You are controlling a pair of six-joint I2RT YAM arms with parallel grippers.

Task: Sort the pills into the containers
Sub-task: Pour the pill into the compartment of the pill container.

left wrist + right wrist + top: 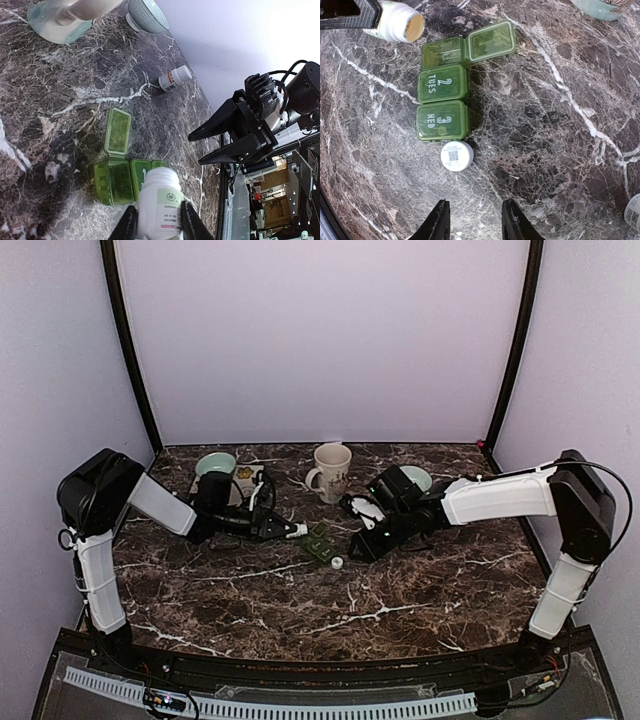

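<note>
A green pill organiser (443, 89) lies mid-table, its first lid (491, 41) flipped open, the lids marked TUES and WED closed. The organiser (321, 543) sits between both arms. My left gripper (159, 222) is shut on an uncapped white pill bottle (160, 202), held tilted with its mouth (412, 27) next to the open compartment (114, 182). The bottle's white cap (456, 155) lies just beyond the WED end. My right gripper (475, 225) hovers open above bare marble near that cap, with nothing between its fingers. No loose pills show.
A small brown bottle with a white cap (175, 78) stands upright beyond the organiser. A cream mug (332, 472) stands at the back centre, with a teal bowl (215, 465) on its left and another bowl (418, 478) on its right.
</note>
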